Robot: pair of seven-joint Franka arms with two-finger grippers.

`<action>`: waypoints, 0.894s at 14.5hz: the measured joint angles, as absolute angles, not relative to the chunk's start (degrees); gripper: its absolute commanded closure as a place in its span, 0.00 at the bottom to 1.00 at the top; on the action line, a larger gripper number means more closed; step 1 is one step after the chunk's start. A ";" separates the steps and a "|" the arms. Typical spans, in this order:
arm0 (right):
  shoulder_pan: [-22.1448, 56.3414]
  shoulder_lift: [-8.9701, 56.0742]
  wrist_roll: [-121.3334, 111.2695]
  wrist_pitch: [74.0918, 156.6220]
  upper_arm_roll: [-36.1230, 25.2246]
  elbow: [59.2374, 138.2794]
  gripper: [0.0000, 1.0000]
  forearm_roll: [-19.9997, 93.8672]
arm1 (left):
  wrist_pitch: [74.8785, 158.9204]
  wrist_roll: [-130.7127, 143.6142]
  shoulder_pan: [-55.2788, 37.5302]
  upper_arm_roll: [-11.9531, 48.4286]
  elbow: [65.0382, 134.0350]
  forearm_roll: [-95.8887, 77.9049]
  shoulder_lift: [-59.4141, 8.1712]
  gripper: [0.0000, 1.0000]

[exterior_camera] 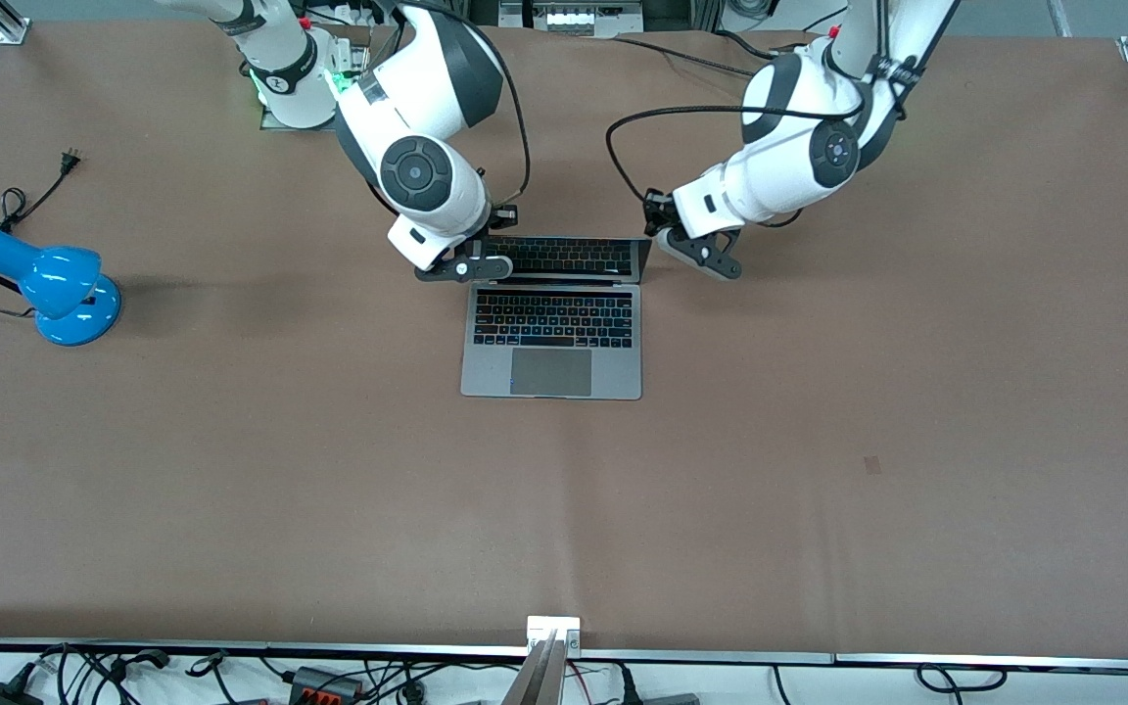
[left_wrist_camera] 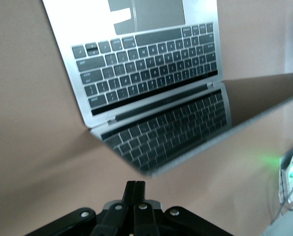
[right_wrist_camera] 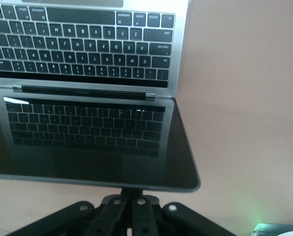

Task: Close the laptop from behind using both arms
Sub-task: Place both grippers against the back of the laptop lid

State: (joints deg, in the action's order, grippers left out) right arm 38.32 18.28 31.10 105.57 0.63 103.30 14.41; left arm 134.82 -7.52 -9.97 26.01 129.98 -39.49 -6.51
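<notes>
Presently on view:

- Laptop [exterior_camera: 552,338]: open on the brown worktop [exterior_camera: 819,470], centre of the front frame; keyboard and trackpad face up, and the screen is tilted back from the keys, mirroring them.
- Right pincer [exterior_camera: 474,267]: fingers pressed together, at the screen's top edge, at the corner toward the right arm's end; in the right wrist view the closed fingertips [right_wrist_camera: 135,196] sit right at the lid's rim, though contact cannot be told for sure.
- Left pincer [exterior_camera: 711,257]: fingers together, well above the worktop just beside the screen's other corner, apart from it; in the left wrist view the closed fingertips [left_wrist_camera: 135,189] point at the lid's edge, with a gap between.
- Blue desk lamp [exterior_camera: 50,284]: middle left of the front frame, well apart from the laptop, its black cord [exterior_camera: 11,206] trailing toward the upper left.
</notes>
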 measured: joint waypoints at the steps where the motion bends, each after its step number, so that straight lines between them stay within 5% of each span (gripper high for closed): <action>1: 38.18 18.29 31.10 105.70 0.54 103.17 1.00 14.35 | 136.55 -7.60 -10.09 26.80 129.98 -40.38 -7.69 0.99; 13: 35.44 19.83 29.80 106.07 0.44 99.23 1.00 14.13 | 146.36 -10.95 -10.33 28.75 128.81 -44.62 -13.13 0.99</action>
